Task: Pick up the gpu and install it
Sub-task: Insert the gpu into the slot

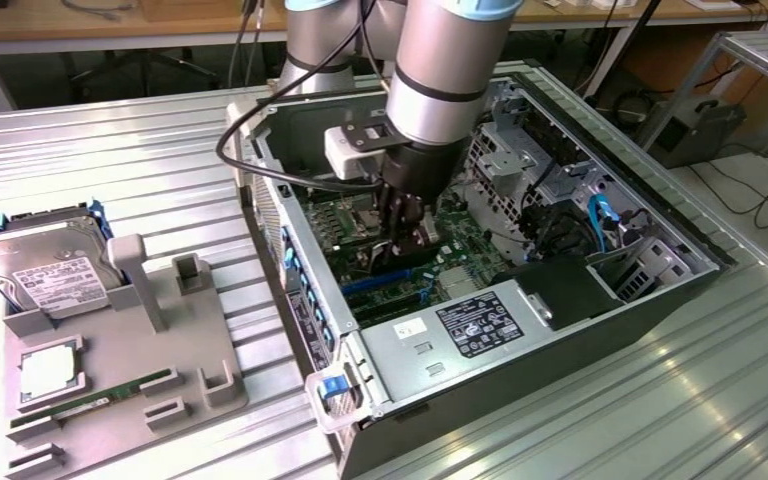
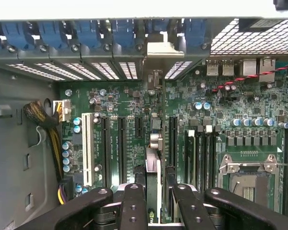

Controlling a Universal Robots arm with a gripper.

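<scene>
The gpu [image 2: 153, 146] is seen edge-on as a thin card standing upright over the green motherboard [image 2: 127, 100]. Its silvery end bracket [image 2: 159, 48] sits against the rear slot openings of the case. My gripper [image 2: 156, 191] is shut on the card, one black finger [image 2: 134, 203] on each side of it. In the exterior view the gripper [image 1: 404, 248] reaches down deep inside the open computer case [image 1: 398, 400], with the dark card [image 1: 408, 264] below it, just over the board.
Drive cages and blue cables [image 1: 598, 225] fill the case's right side, and a power supply [image 1: 471, 322] sits at its front. On the exterior view's left, a grey fixture [image 1: 157, 350] holds a hard drive [image 1: 51, 275], a processor [image 1: 48, 370] and a green memory stick [image 1: 104, 392].
</scene>
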